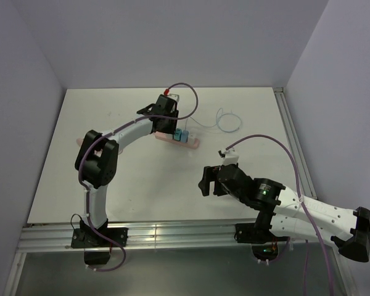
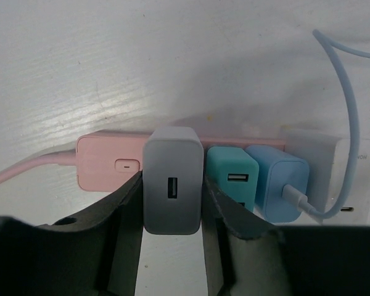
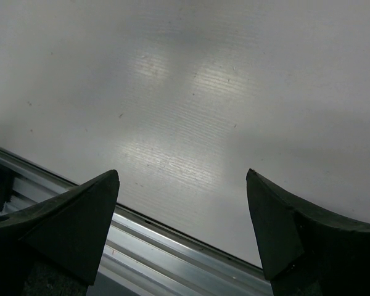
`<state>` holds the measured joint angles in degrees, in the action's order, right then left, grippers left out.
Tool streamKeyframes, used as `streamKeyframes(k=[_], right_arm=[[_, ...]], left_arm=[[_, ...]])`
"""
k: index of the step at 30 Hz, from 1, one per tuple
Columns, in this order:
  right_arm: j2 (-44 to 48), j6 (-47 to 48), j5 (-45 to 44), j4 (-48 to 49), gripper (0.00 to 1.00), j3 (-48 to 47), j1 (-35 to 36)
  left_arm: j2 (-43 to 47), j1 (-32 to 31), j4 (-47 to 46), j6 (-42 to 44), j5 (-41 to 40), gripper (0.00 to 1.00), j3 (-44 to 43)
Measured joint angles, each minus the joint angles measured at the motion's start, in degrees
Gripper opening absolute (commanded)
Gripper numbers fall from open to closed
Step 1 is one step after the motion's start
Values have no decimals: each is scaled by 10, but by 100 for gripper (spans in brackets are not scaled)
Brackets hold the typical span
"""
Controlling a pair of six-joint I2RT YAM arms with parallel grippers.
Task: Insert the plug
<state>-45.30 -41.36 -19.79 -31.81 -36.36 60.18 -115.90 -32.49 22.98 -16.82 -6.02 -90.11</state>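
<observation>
The light-blue plug [image 2: 276,188] sits in the pink power strip [image 2: 105,163], its pale cable [image 2: 348,92] looping away to the right. It also shows in the top view [image 1: 185,135], on the strip [image 1: 196,143]. A teal charger [image 2: 232,176] and a grey charger [image 2: 172,203] stand in the strip to the plug's left. My left gripper [image 2: 172,179] is opening around the grey charger, one finger against each of its sides. My right gripper [image 3: 182,176] is open and empty over bare table near the front edge, far from the strip [image 1: 205,180].
A white adapter [image 2: 357,185] sits at the strip's right end. The strip's pink cord [image 2: 24,172] runs off left. The pale cable [image 1: 225,120] loops on the table behind the strip. An aluminium rail [image 3: 172,253] runs along the table's front edge.
</observation>
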Motion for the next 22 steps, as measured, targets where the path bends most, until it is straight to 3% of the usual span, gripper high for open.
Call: streamKeyframes(k=[1, 2, 3, 7, 11, 22], right_arm=[[0, 1, 0, 1, 91, 0, 0], [0, 2, 1, 2, 91, 0, 0], [-1, 2, 2, 2, 91, 0, 0], [-8, 3, 2, 2, 93, -1, -1], [-12, 2, 1, 1, 100, -2, -7], [30, -27, 1, 31, 100, 32, -23]], left_arm=[[1, 0, 3, -1, 0, 53, 0], [3, 0, 9, -5, 0, 91, 0], [5, 0, 20, -5, -2, 99, 0], [30, 9, 53, -20, -17, 99, 2], [116, 8, 54, -35, -15, 100, 35], [555, 8, -24, -120, 41, 99, 229]])
